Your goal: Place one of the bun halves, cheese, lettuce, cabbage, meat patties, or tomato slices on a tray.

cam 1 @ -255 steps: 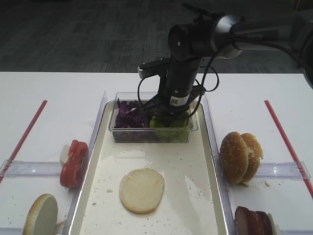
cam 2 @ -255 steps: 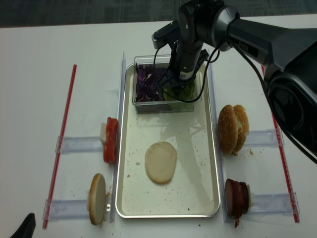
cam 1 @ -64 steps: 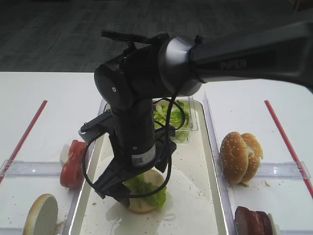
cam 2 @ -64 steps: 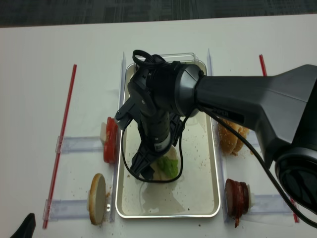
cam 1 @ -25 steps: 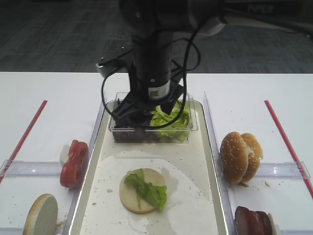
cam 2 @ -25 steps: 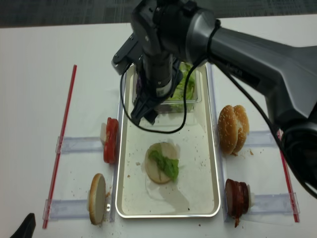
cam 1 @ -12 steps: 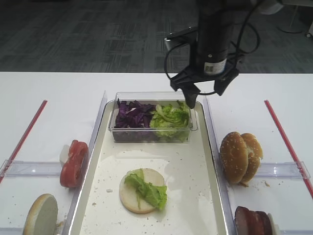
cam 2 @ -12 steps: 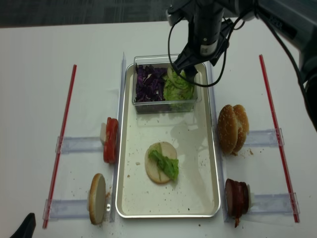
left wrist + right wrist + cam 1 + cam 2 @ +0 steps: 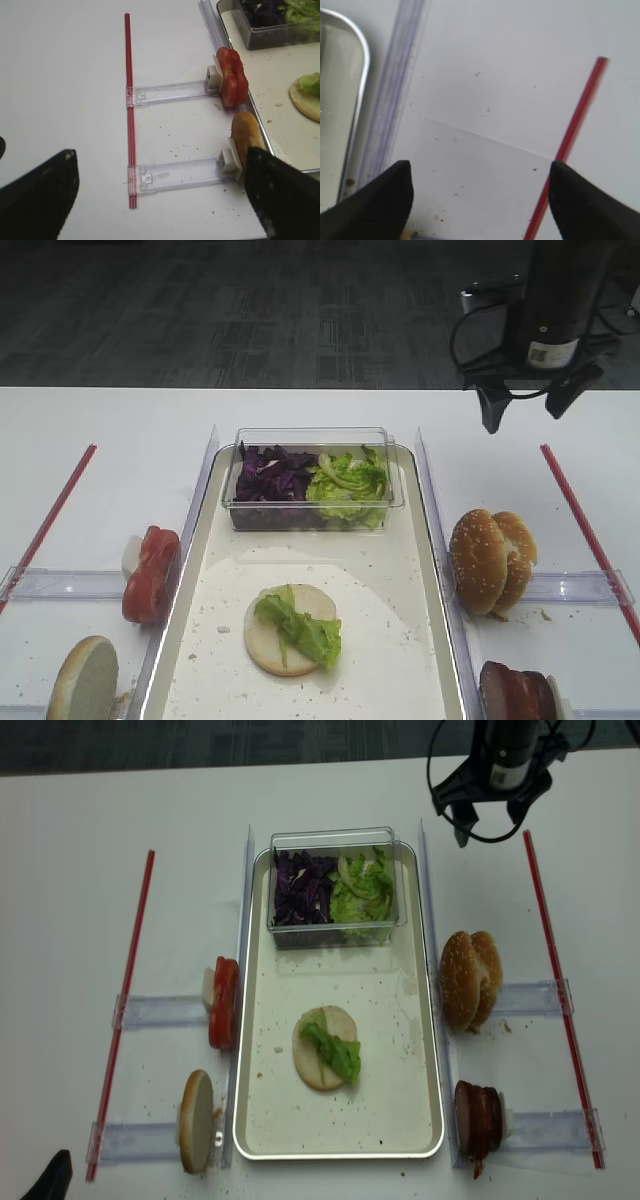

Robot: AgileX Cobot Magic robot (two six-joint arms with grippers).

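With your right gripper [image 9: 526, 410] empty, jaws apart, descend squarely over the sesame-seeded tan bun halves [image 9: 492, 560], then carry one to the silver-rimmed tray [image 9: 430, 540].

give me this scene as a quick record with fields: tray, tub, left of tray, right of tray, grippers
tray: one bun half lying flat, lettuce piece on it
tub: cabbage on the left, lettuce on the right
left of tray: tomato slices, bun half on edge
right of tray: seeded bun halves, meat patties
right gripper: open, empty, above the table right of the tub
left gripper: open, empty
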